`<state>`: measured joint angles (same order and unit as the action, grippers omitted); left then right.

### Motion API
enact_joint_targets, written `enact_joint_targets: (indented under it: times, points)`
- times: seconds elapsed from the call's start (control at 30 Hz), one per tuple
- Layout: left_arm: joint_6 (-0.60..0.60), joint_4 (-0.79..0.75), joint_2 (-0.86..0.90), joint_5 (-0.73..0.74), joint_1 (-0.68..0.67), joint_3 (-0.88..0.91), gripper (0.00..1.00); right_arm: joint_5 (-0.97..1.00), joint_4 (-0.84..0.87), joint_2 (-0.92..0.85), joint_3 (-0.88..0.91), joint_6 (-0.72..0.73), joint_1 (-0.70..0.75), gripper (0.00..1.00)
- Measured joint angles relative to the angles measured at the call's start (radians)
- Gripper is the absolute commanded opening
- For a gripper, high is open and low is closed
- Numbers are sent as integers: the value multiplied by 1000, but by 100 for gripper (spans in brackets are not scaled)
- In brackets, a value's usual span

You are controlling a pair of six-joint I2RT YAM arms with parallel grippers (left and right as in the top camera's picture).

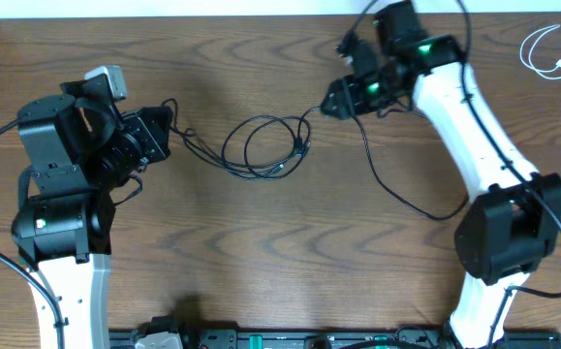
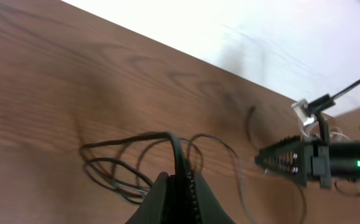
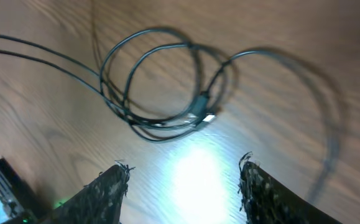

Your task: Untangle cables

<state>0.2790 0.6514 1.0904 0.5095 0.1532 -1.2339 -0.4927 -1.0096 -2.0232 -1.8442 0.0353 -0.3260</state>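
Tangle pinned at one end while loops lie slack

Pressed together at the tips, the left gripper point(image 2: 180, 182) pinches a strand of the black cables point(image 2: 167, 138) right at its nose, the strand rising off the table point(image 2: 55, 74) into the closed fingers. Just ahead of it, the rest of the black cords lie in overlapping loops, with a plug end point(image 3: 206, 116) resting on the far side of the coil. Beyond the loops, facing the left arm, the right gripper point(image 3: 181, 183) hovers with its fingers point(image 3: 108, 190) spread and only bare, brightly lit wood between them. It holds nothing, and the coil sits just ahead of its tips. Farthest off, well behind the right arm near the table's corner, the white cable point(image 1: 549, 50) lies on its own, clear of the knot.

With one strand pinched, a pull by the left arm would likely tighten the crossing loops rather than free them, or drag the whole coil across the wood. Should the right gripper close where several strands run side by side, it may seize two cords at once. A strand trailing off beside the right arm could also snag on it
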Motion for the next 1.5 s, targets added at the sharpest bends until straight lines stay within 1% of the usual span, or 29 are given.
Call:
enact_joint_targets:
  times: [0.07,0.2,0.33,0.47,0.6,0.7,0.73,0.8,0.83,0.9,1.03,1.17,1.27,1.4,1.5]
  points:
    - [0,3,0,-32,0,0,7,19,3,-22,0,38,-31,56]
    - [0,27,0,-102,0,0,8,73,3,-95,0,157,-91,52]
    - [-4,60,0,-166,0,0,7,132,3,-160,1,275,-131,51]
    - [-8,101,0,-228,0,0,7,240,4,-177,1,338,-141,53]
    - [-12,153,6,-262,0,0,7,333,8,-175,1,328,-120,56]
    - [-14,194,34,-276,0,-1,7,373,-14,-162,1,313,-75,59]
    - [-14,206,45,-278,0,-1,8,382,-23,-153,1,309,-56,61]
    - [-14,223,73,-280,0,-1,8,394,-34,-128,1,290,-16,69]
    - [-14,227,85,-281,0,-1,7,397,-40,-114,1,274,4,72]
    - [-14,230,108,-280,0,-1,7,396,-51,-89,1,239,39,73]
    - [-14,231,134,-280,0,-1,8,394,-51,-84,0,167,58,74]
    - [-14,232,149,-280,0,-1,7,401,-17,-125,0,97,32,71]
    - [-14,232,150,-280,0,-1,7,460,-3,-175,0,69,5,70]
    - [-14,232,150,-280,0,-1,7,600,-8,-244,1,89,-18,70]
    - [-14,232,150,-280,0,-1,7,735,-48,-274,1,171,-18,72]
